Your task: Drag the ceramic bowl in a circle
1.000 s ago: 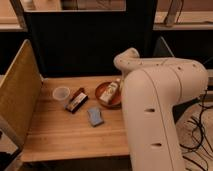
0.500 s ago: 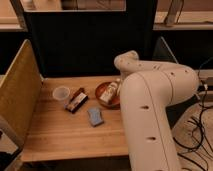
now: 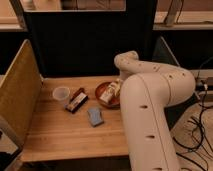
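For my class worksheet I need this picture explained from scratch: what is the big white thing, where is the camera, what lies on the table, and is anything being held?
The big white shape is a robot arm that bends in from the right. There is one camera, looking down at the table from the front; where it is mounted is not known. The arm ends in the gripper, which sits at the reddish-brown ceramic bowl near the back right of the wooden table. Whether it actually holds the bowl cannot be seen. Left of the bowl lie a small translucent cup, a dark brown packet and a blue object.
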Robot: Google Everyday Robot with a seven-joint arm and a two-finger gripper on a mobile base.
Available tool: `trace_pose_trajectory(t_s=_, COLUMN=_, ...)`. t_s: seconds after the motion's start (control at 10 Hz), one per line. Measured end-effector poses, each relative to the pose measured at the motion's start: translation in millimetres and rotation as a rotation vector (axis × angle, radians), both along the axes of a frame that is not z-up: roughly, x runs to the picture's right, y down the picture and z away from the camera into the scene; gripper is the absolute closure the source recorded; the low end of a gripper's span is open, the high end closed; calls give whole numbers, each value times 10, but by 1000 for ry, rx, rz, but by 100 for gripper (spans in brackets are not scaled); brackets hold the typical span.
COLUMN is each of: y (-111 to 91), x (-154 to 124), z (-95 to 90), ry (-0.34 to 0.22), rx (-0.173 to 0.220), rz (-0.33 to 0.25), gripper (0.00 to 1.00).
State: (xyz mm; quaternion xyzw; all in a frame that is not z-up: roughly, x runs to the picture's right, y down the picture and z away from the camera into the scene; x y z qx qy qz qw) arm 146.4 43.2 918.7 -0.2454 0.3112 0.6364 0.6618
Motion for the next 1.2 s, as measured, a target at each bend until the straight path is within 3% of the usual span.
trace_pose_trajectory(t_s=0.3, y=121, x=-35, z=36, ry=-23, rx=-27, rz=20, gripper=20)
trace_pose_trajectory(t_s=0.7, y=389, x=-71, z=227, ry=-118, rx=-96, rz=107, gripper=20)
trace_pose_trajectory(t_s=0.9, y=419, x=-74, z=299, ry=-138, rx=-109, rz=111, gripper=32)
trace_pose_trajectory(t_s=1.2, y=415, x=-215, z=340, ry=-169, rx=-120, rz=60, gripper=63)
